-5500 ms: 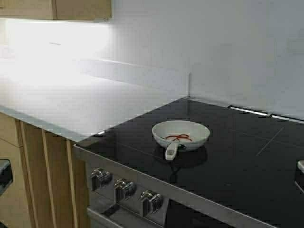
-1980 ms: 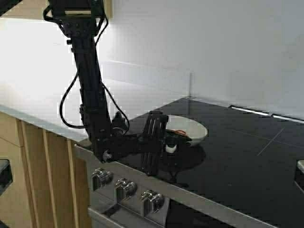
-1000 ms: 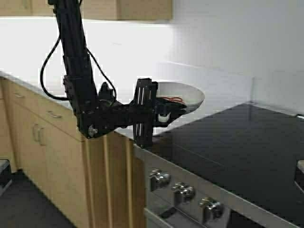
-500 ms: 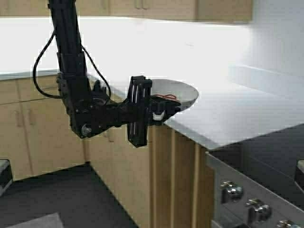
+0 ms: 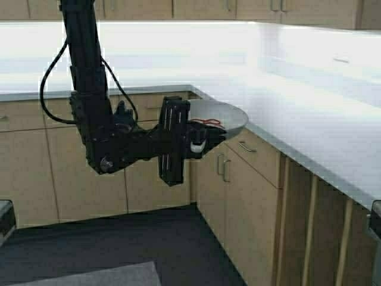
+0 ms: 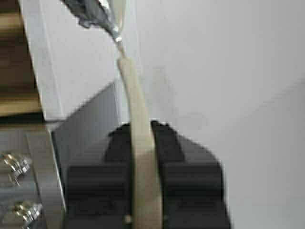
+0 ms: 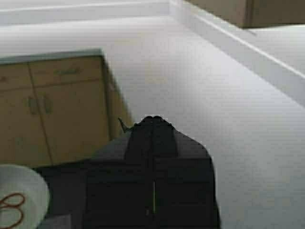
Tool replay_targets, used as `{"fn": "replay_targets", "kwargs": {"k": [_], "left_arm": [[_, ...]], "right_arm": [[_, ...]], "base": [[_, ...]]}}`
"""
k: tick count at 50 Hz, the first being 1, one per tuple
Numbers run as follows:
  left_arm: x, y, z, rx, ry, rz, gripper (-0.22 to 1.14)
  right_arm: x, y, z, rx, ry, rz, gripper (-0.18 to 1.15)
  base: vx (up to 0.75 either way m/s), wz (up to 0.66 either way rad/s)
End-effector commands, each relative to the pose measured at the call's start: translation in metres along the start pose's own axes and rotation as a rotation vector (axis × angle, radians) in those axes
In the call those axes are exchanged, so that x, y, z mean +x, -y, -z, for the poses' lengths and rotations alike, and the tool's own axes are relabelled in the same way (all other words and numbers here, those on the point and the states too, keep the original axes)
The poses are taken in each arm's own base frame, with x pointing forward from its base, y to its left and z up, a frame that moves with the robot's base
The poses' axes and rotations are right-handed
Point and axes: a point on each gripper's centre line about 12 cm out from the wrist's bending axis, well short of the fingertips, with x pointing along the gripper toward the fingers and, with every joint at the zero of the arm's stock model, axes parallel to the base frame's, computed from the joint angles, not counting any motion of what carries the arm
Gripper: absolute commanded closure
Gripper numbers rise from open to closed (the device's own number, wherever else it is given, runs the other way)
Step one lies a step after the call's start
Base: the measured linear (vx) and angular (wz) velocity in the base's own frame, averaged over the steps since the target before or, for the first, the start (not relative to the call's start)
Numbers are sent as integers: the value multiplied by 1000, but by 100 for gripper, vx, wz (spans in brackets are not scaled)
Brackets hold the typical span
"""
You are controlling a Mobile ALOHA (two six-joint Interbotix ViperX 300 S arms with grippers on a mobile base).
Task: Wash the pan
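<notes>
The robot has driven further left, so the stove is gone from the high view and wooden cabinets (image 5: 149, 155) now show, while the left gripper (image 5: 199, 142), jaws clenched on the handle, holds the pan (image 5: 217, 116) aloft before the white surface (image 5: 309, 119), and the right gripper (image 7: 152, 138) has jaws closed, empty.
</notes>
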Motion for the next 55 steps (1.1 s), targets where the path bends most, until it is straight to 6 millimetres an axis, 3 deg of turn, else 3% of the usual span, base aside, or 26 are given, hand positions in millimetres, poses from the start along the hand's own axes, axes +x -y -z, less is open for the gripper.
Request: {"fn": "replay_targets", "kwargs": {"k": [1,55], "left_arm": [[10,28,-6,30,4,88,89],[11,29,-8,32,9,93,89]], "right_arm": [[2,0,-5,-3,12,-1,89],[4,0,-2,5,-2,-2,89]], "base": [[10,38],[13,49]]}}
